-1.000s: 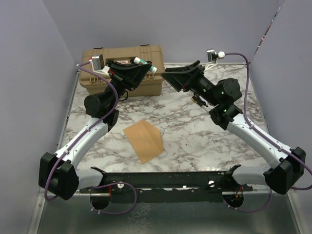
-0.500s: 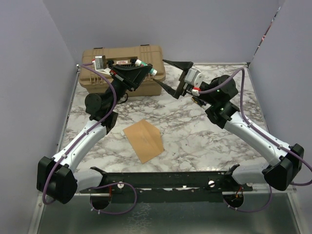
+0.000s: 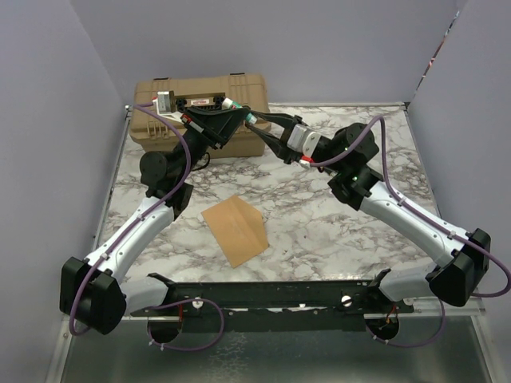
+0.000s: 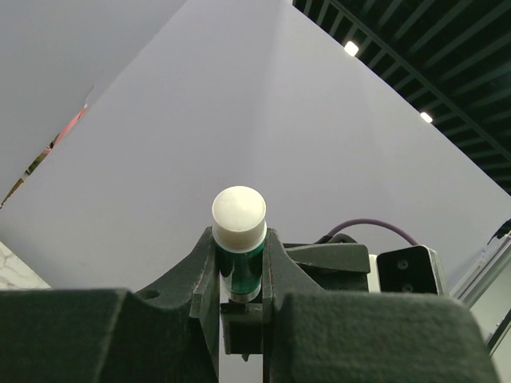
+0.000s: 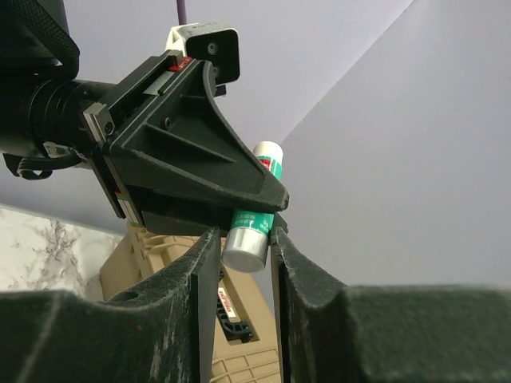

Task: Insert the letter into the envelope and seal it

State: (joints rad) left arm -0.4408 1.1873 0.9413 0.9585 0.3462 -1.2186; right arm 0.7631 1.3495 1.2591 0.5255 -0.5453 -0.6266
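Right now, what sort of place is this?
Likely a lab robot cell: marble-patterned tabletop boxed by lavender walls, left arm and right arm mounted at its near edge, open-beam ceiling with lights.

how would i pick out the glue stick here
Find the tan case at the back of the marble table; over its right end the left gripper clamps a short tube in the air. That glue stick has a green body and white cap, unlike the flat brown envelope lying on the table.
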